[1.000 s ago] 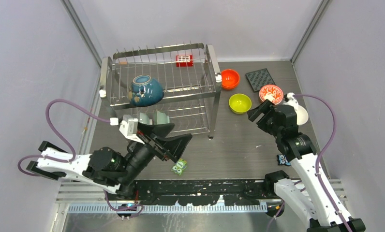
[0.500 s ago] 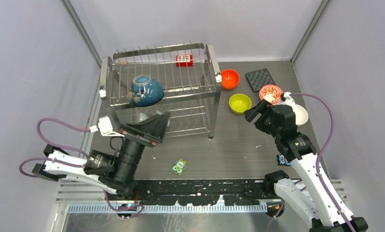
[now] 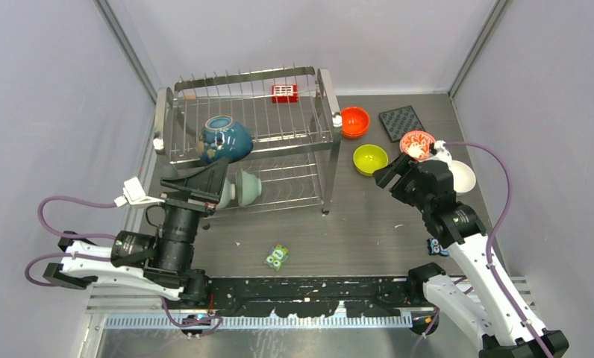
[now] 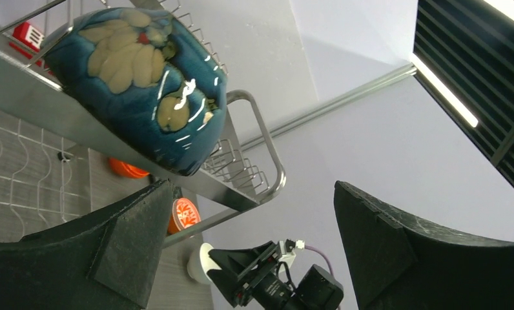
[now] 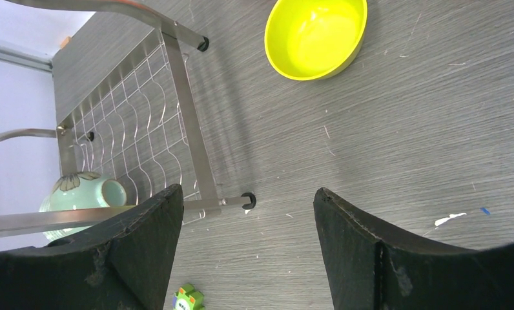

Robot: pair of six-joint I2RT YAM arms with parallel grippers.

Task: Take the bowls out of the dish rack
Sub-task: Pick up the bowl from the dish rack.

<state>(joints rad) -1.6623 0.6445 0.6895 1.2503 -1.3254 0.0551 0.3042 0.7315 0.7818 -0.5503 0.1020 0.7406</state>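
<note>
The dish rack (image 3: pixel 320 112) stands at the back left. A dark teal-blue bowl (image 3: pixel 225 139) lies on its side on the upper tier, and a pale green bowl (image 3: pixel 246 188) sits on the lower tier. My left gripper (image 3: pixel 216 183) is open at the rack's front left, just left of the pale green bowl and below the teal bowl (image 4: pixel 138 77). Nothing is between its fingers (image 4: pixel 132 239). My right gripper (image 3: pixel 393 173) hangs open and holds nothing, right of the rack beside the yellow-green bowl (image 3: pixel 370 159). In the right wrist view the yellow-green bowl (image 5: pixel 316 35) and pale green bowl (image 5: pixel 83 194) show.
On the table right of the rack sit an orange bowl (image 3: pixel 355 121), a red-flowered bowl (image 3: pixel 417 143), a white bowl (image 3: pixel 464 177) and a dark square mat (image 3: pixel 401 122). A small green toy (image 3: pixel 277 256) lies near the front. A red-white block (image 3: pixel 284 93) is clipped on the rack.
My left arm swung left and turned its open gripper toward the rack's front, uncovering the pale green bowl. My right gripper crept slightly left.
</note>
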